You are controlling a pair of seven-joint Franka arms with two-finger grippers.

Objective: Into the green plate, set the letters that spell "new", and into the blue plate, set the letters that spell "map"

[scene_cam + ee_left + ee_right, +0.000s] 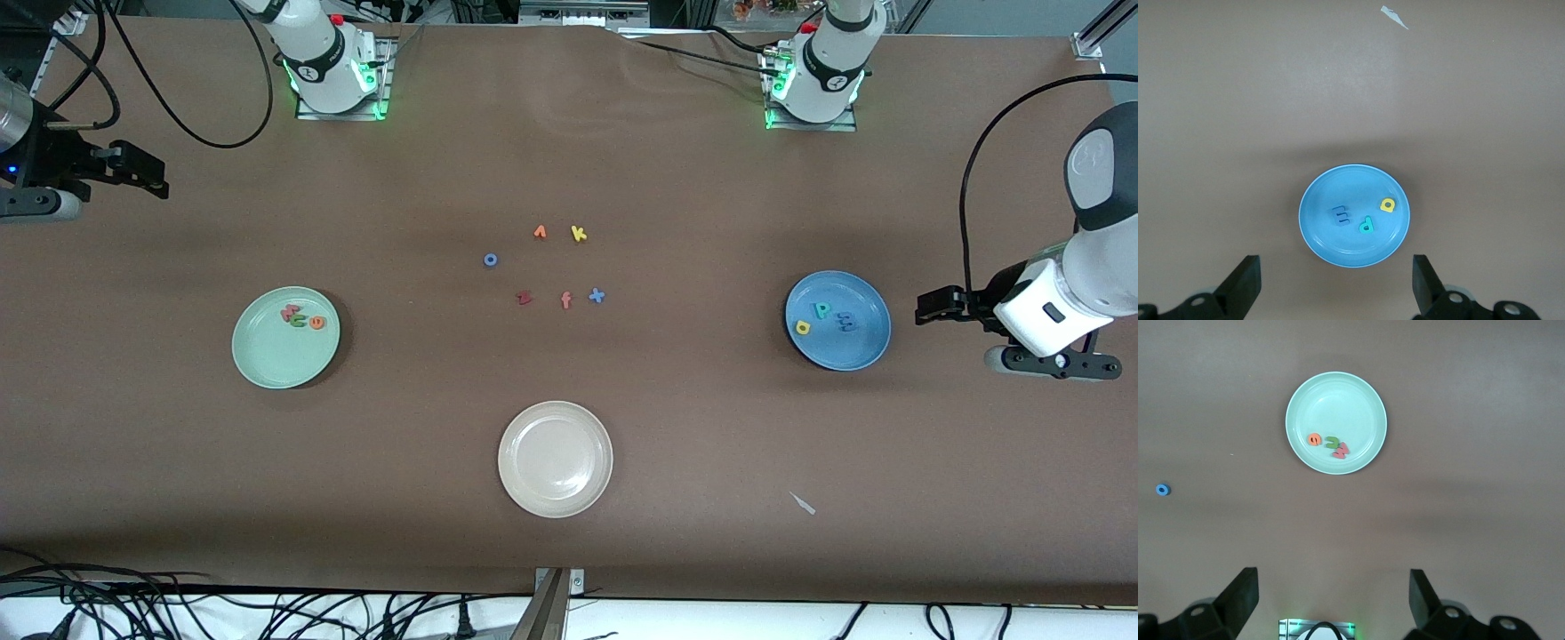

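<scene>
The green plate (pixel 267 360) (pixel 1338 397) lies toward the right arm's end of the table and holds the salmon w (pixel 290 313) (pixel 1341 451), the green n (pixel 299 321) (pixel 1332 443) and the orange e (pixel 316 323) (pixel 1314 439). The blue plate (pixel 858 351) (pixel 1338 247) lies toward the left arm's end and holds the yellow a (pixel 803 327) (pixel 1387 205), the teal p (pixel 823 310) (pixel 1366 225) and the blue m (pixel 846 323) (pixel 1341 215). My left gripper (pixel 926 308) (pixel 1337 280) hangs open and empty over bare table beside the blue plate. My right gripper (pixel 158 178) (pixel 1333 597) hangs open and empty over the table's end.
Loose letters lie mid-table: an orange pointed one (pixel 540 233), a yellow k (pixel 579 234), a blue o (pixel 490 260) (pixel 1163 489), a dark red letter (pixel 524 298), a salmon f (pixel 566 300), a blue x (pixel 597 296). A cream-white plate (pixel 556 484) sits nearer the camera. A white scrap (pixel 803 503) (pixel 1395 17) lies on the table.
</scene>
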